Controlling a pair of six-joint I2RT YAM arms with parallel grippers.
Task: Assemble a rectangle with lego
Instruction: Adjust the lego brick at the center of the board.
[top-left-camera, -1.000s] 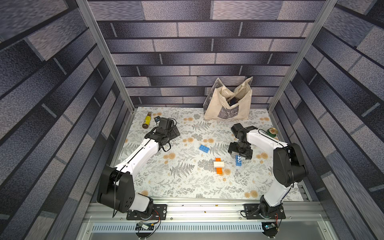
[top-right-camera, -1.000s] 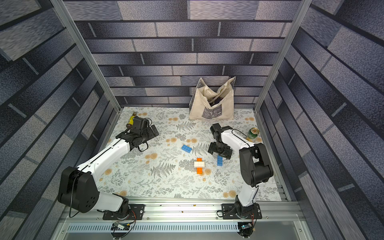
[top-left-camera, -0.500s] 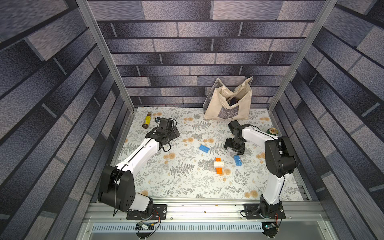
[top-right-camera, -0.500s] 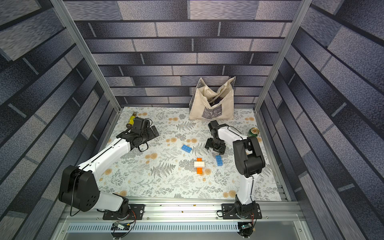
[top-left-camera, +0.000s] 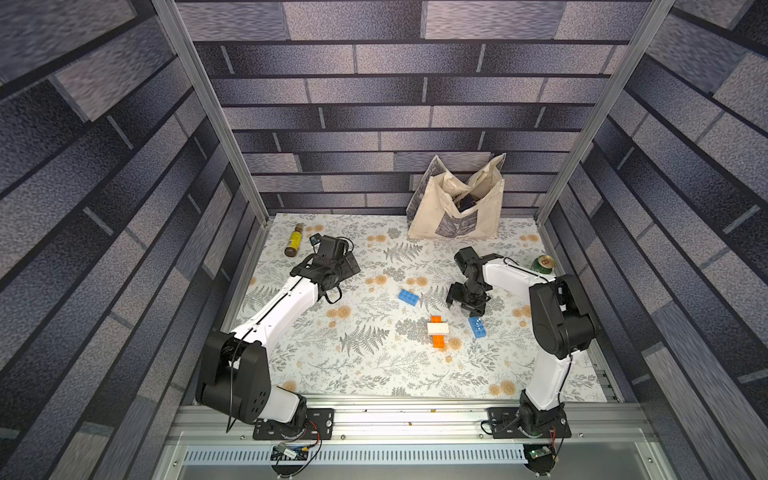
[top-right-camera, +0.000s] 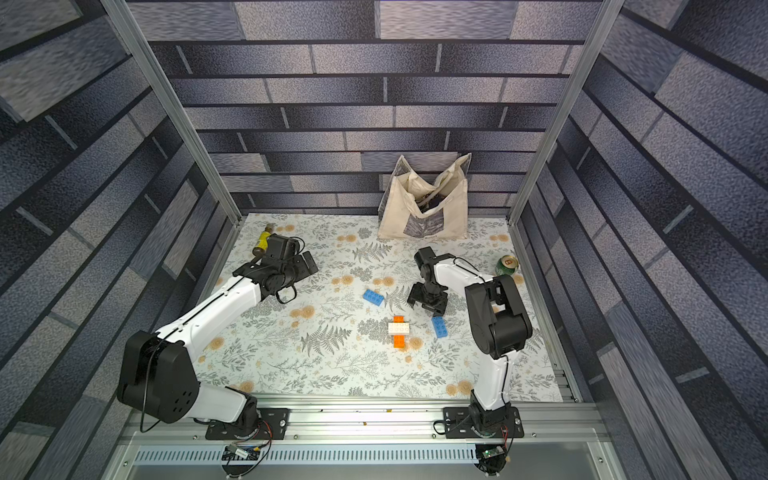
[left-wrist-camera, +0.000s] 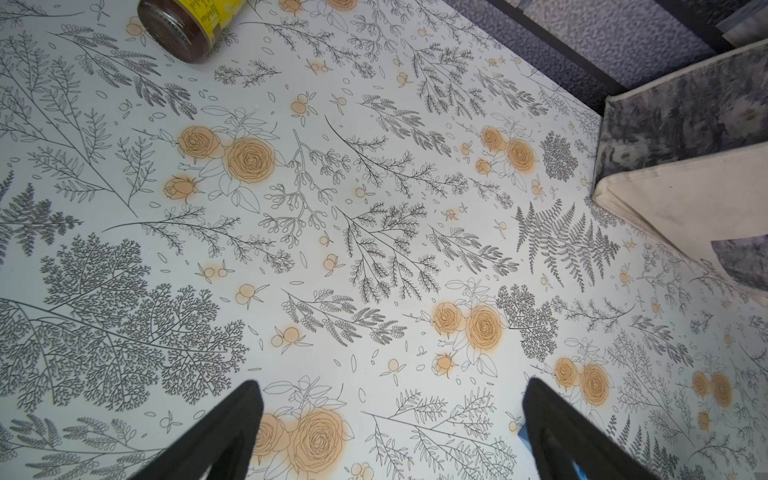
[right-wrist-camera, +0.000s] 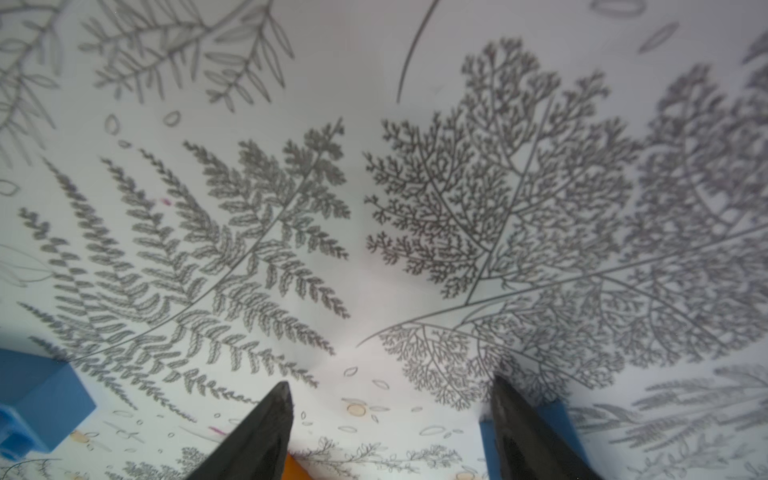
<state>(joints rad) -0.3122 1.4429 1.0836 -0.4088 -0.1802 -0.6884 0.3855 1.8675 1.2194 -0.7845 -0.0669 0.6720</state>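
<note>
Two end effectors are pictured empty over a floral table, with the lego lying loose. A white brick is laid crosswise on orange lego near the table's middle, and orange shows beyond both of its long sides. In both top views a blue brick is seen well apart from that stack, toward the back. A second blue brick lies just beside the stack on the right arm's side, not touching it.

The right end effector is held low over the table, between the two blue bricks and behind the stack. In the right wrist view its fingers are parted to a middling gap. Printed fern and an edge of the orange lego are framed between them, and a blue brick is visible outside each finger.

The left end effector is spread wide over bare table near the left wall, close to a bottle lying on its side. A bag is stood against the back wall, and a can sits by the right edge.
</note>
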